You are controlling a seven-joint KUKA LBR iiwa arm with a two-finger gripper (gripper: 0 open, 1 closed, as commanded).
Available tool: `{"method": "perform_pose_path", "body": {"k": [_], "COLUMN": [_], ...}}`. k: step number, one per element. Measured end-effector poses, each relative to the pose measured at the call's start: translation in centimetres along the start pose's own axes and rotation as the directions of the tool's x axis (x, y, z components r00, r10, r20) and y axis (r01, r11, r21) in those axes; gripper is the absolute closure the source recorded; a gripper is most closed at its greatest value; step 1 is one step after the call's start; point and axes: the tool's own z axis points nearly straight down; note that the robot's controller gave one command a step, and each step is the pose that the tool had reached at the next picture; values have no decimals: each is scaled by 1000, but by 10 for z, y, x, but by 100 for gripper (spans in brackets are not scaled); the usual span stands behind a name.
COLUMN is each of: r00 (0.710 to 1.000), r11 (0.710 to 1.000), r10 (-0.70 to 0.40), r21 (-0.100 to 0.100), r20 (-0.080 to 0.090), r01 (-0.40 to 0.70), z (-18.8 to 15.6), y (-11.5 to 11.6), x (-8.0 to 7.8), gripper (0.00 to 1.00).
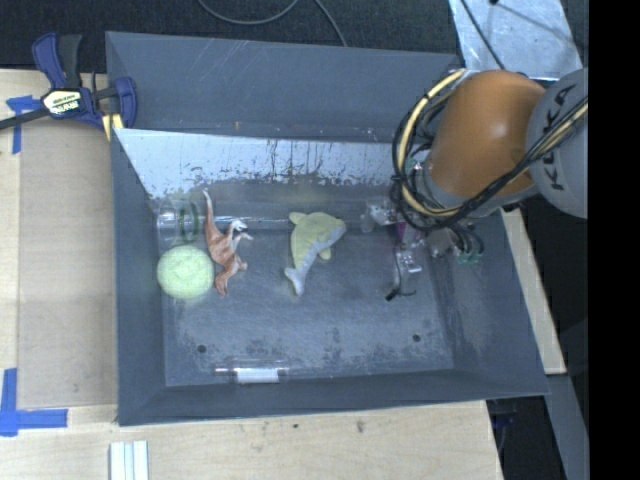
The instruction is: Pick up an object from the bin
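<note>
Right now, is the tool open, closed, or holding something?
Tool: cannot be told whether open or closed; it hangs over the right side of the bin, apart from the yellow-green fish-shaped toy.

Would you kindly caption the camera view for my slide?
Tool hangs over the bin floor, right of a green fish toy.

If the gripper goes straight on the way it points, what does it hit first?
Likely bare bin floor: the gripper points down, right of the yellow-green fish toy and apart from it. Depth unclear.
</note>
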Motion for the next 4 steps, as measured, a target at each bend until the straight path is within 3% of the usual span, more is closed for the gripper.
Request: {"method": "perform_pose_path", "body": {"k": [1,2,3,4], "r00": [999,957,884,828], "r11": [999,957,884,828], "r10": [-51,-290,-467,-560], "r21": [-5,-7,-5,-6], "r20": [-6,-7,2,0], "r01": [51,290,467,560], "z": [17,23,77,84], "y": [64,48,66,54], "x": [-51,-51,-59,-60], "gripper": [0,0,0,100]}}
